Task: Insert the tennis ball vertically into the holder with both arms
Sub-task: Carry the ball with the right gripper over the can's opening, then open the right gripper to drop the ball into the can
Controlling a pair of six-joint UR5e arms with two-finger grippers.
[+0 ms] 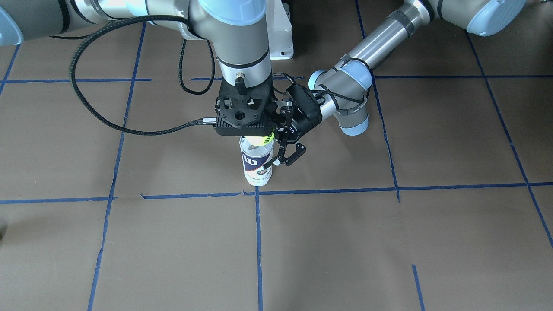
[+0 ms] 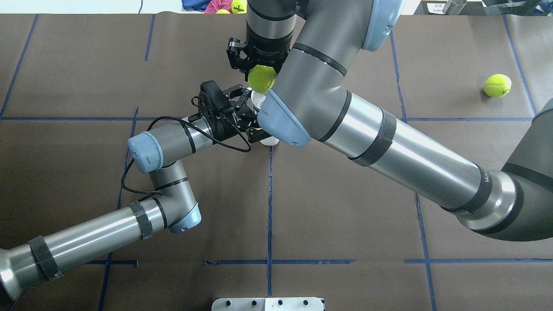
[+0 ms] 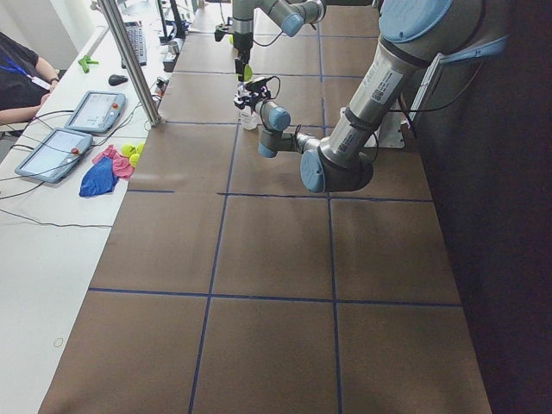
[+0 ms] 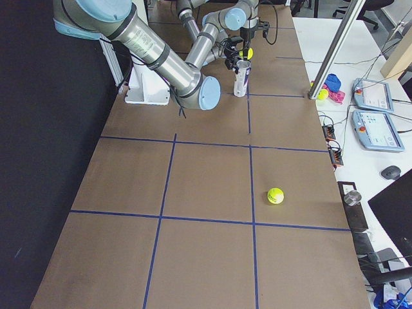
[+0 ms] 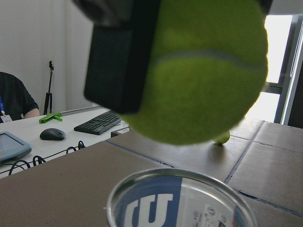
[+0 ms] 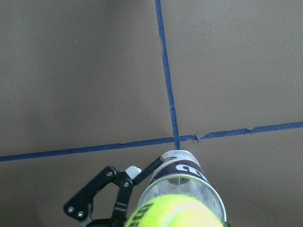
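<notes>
You will find the right gripper (image 2: 262, 76) closed on the tennis ball (image 1: 258, 140), pointing straight down and holding it just above the open mouth of the holder (image 1: 256, 163); the ball is not yet inside. The left gripper (image 2: 250, 115) reaches in from the side and is open around the holder, which stands upright on the table (image 1: 345, 242) just beside a crossing of blue tape lines (image 1: 258, 193). A second ball (image 2: 497, 85) lies well apart on the table.
</notes>
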